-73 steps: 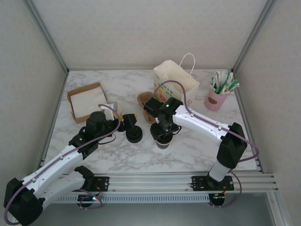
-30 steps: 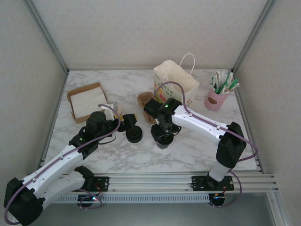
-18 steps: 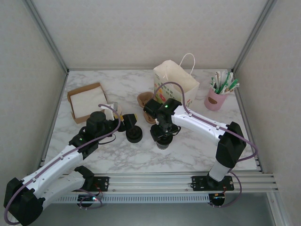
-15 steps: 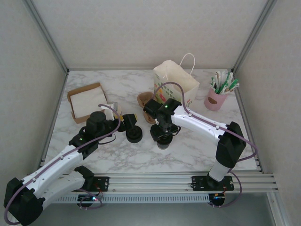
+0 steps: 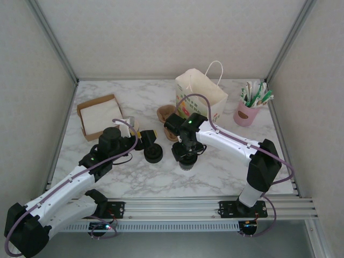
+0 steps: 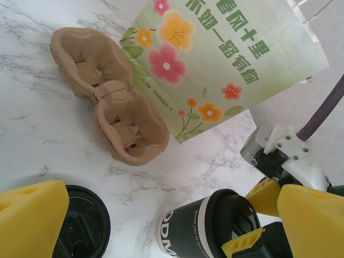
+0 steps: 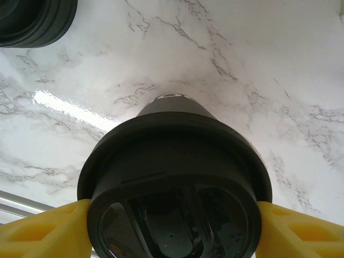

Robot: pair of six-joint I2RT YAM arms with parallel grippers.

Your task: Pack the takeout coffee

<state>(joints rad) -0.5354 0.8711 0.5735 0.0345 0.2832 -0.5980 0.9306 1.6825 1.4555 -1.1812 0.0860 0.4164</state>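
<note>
Well left of the paper bag (image 5: 200, 97), one open cardboard box (image 5: 81, 119) holds white napkins (image 5: 102, 115). Nearer the bag, the left gripper (image 5: 144, 141) hangs with its fingers spread wide over one stack of black lids (image 5: 153, 155). One empty two-cup carrier (image 6: 107, 102) sits just beside the bag's left foot, the lidded takeout coffee (image 7: 174, 161) is in front of the bag, pinched at its lid by the right gripper (image 7: 172, 223), and to the bag's right one pink cup (image 5: 246, 117) holds sachets (image 5: 257, 94).

The marble worktop (image 5: 215, 172) carries a paper bag (image 5: 201, 94), cup carrier (image 6: 110, 105), napkin box (image 5: 99, 115), pink holder (image 5: 247, 114) and loose black lids (image 5: 153, 155).
</note>
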